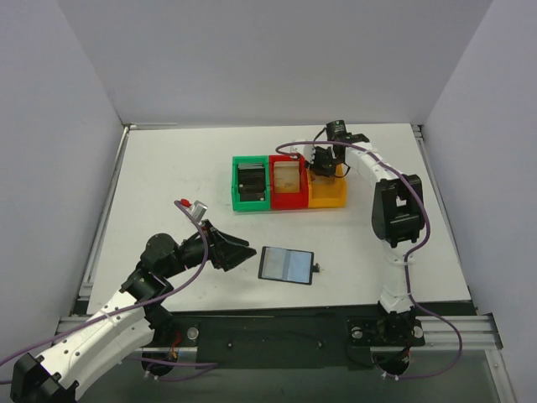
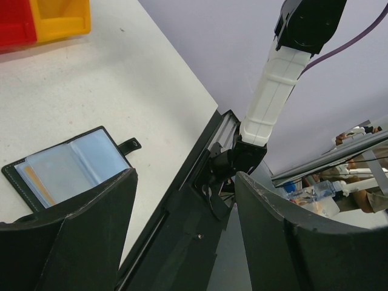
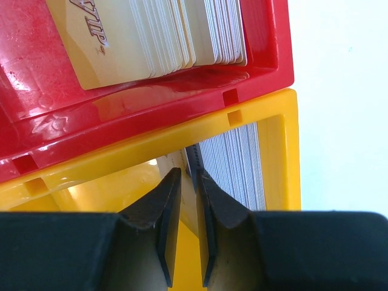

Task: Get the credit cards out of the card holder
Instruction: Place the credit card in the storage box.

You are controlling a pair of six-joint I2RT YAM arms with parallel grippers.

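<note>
The black card holder (image 1: 286, 264) lies open on the table with its snap tab to the right. In the left wrist view the card holder (image 2: 66, 160) shows glossy grey-blue pockets and a tan card edge (image 2: 35, 182) in the left pocket. My left gripper (image 1: 240, 252) rests just left of it, open and holding nothing. My right gripper (image 1: 323, 164) hangs down into the yellow bin (image 1: 327, 195). Its jaws stand a narrow gap apart, and a credit card (image 3: 193, 155) stands on edge between the tips, loose against the grey stack (image 3: 233, 163).
Green (image 1: 250, 185), red (image 1: 288, 183) and yellow bins stand in a row at mid-table, each with a stack of cards. The red bin (image 3: 121, 115) holds tan cards (image 3: 157, 36). White walls enclose the table on three sides.
</note>
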